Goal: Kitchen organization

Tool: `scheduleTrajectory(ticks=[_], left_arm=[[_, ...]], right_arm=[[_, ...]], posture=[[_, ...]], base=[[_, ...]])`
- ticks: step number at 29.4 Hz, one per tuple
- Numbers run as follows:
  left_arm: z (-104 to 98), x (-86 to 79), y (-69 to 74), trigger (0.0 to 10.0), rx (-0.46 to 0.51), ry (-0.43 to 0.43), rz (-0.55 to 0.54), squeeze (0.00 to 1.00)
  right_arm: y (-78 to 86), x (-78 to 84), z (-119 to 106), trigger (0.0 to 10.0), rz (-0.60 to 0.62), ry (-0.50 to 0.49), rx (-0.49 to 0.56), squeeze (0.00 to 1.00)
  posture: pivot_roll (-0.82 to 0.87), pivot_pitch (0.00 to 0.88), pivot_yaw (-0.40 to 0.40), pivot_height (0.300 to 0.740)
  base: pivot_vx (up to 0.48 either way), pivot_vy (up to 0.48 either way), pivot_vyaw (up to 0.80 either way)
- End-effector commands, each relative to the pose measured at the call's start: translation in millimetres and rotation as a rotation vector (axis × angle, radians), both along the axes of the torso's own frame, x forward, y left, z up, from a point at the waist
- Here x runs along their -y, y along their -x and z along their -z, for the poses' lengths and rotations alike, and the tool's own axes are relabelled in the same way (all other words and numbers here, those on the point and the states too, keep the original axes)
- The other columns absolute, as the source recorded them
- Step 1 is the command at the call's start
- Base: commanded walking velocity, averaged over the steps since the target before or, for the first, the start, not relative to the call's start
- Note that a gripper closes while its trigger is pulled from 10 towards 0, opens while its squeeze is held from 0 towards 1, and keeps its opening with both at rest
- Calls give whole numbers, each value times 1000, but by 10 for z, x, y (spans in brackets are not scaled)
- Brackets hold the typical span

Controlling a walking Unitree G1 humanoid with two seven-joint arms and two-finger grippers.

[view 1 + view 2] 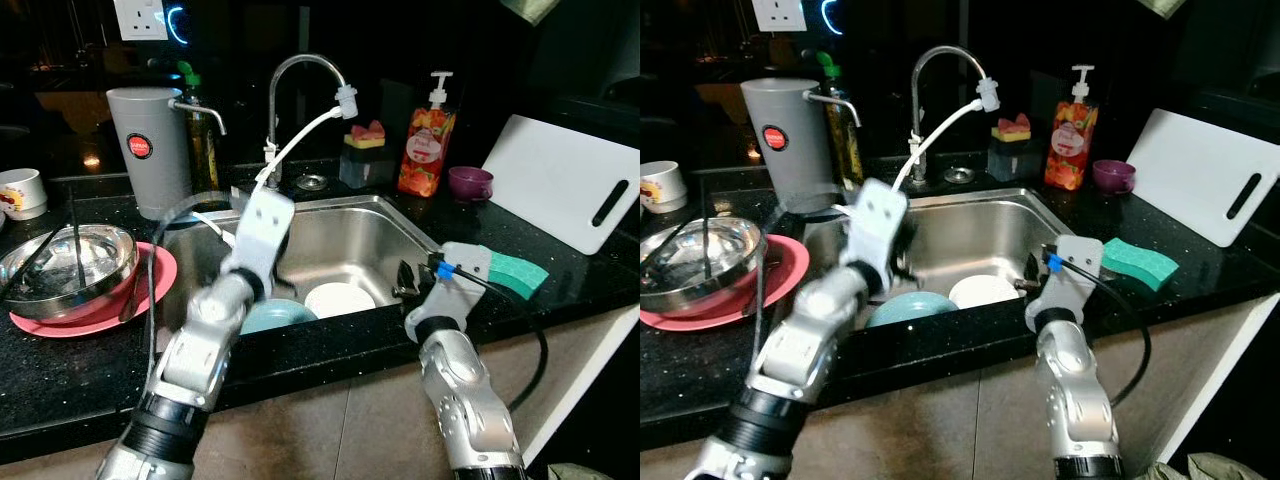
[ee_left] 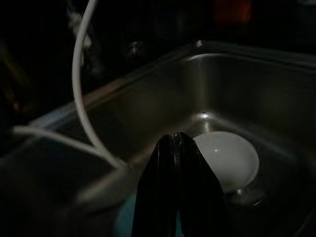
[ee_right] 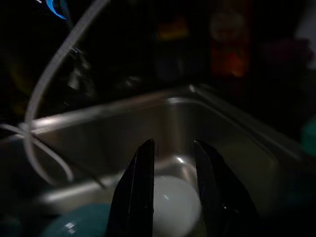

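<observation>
A steel sink [image 1: 400,215] holds a white dish [image 1: 338,298] and a teal bowl [image 1: 280,316] side by side on its floor. My left arm reaches over the sink's left half. In the left wrist view, the left gripper [image 2: 174,140] is shut with nothing between its fingers, hanging above the teal bowl [image 2: 126,217] and beside the white dish [image 2: 232,158]. My right gripper [image 1: 408,280] sits at the sink's right rim. In the right wrist view the right gripper [image 3: 173,145] is open, and the white dish [image 3: 175,205] lies below the gap.
A steel bowl [image 1: 65,265] with utensils sits on a pink plate [image 1: 150,285] at the left. Behind it stand a grey jug [image 1: 148,150] and a white mug [image 1: 22,192]. Tap [image 1: 300,70], soap bottle [image 1: 427,145], purple cup [image 1: 470,183], green sponge [image 1: 520,272], white cutting board [image 1: 565,180].
</observation>
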State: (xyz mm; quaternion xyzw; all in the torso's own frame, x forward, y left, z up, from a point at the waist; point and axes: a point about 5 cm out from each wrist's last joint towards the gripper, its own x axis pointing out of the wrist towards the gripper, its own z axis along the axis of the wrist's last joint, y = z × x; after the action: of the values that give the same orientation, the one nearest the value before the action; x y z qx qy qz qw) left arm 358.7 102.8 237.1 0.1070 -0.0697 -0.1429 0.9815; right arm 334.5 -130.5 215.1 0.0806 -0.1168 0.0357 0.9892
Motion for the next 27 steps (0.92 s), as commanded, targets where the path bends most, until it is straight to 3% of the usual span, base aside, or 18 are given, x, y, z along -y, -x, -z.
scheduleTrajectory(ticks=[1, 5, 10, 13, 14, 15, 16, 22, 23, 27], left_arm=[[-15, -77, -52, 10000, -9, 63, -35, 0], [-56, -112, -115, 10000, -2, 121, -49, 0], [-105, -172, -258, 10000, -49, 234, -90, 0], [-84, -228, -295, 10000, -78, 252, -114, 0], [-75, -266, -312, 10000, -88, 258, -130, 373], [-75, -266, -312, 10000, -88, 258, -130, 373], [-51, -332, -339, 10000, -110, 278, -153, 1000], [-8, -396, -354, 10000, -123, 306, -172, 1000], [-86, -384, -330, 10000, -71, 345, -137, 0], [-221, -393, -287, 10000, 8, 394, -93, 0]], right_arm=[[40, -243, -231, 10000, -127, 33, 88, 0], [2, -428, -275, 10000, -195, 88, 95, 0], [-172, -683, -195, 10000, -318, 230, -13, 0], [-222, -737, -179, 10000, -377, 252, -57, 0], [-241, -758, -177, 10000, -398, 264, -70, 0], [-241, -758, -177, 10000, -398, 264, -70, 0], [-259, -794, -173, 10000, -443, 242, -102, 0], [-279, -846, -146, 10000, -509, 221, -159, 0], [-289, -839, -198, 10000, -515, 206, -140, 0], [-292, -813, -296, 10000, -519, 196, -97, 0]], posture=[[42, 21, -50, 740], [43, 17, -50, 740], [46, 26, -53, 740], [44, 28, -55, 740], [45, 30, -59, 740], [45, 30, -59, 740], [49, 34, -65, 740], [51, 41, -69, 740], [52, 50, -70, 740], [49, 56, -67, 740]], base=[[0, 0, 0], [0, 0, 0], [0, 0, 0], [0, 0, 0], [0, 0, 0], [0, 0, 0], [0, 0, 0], [0, 0, 0], [0, 0, 0], [0, 0, 0]])
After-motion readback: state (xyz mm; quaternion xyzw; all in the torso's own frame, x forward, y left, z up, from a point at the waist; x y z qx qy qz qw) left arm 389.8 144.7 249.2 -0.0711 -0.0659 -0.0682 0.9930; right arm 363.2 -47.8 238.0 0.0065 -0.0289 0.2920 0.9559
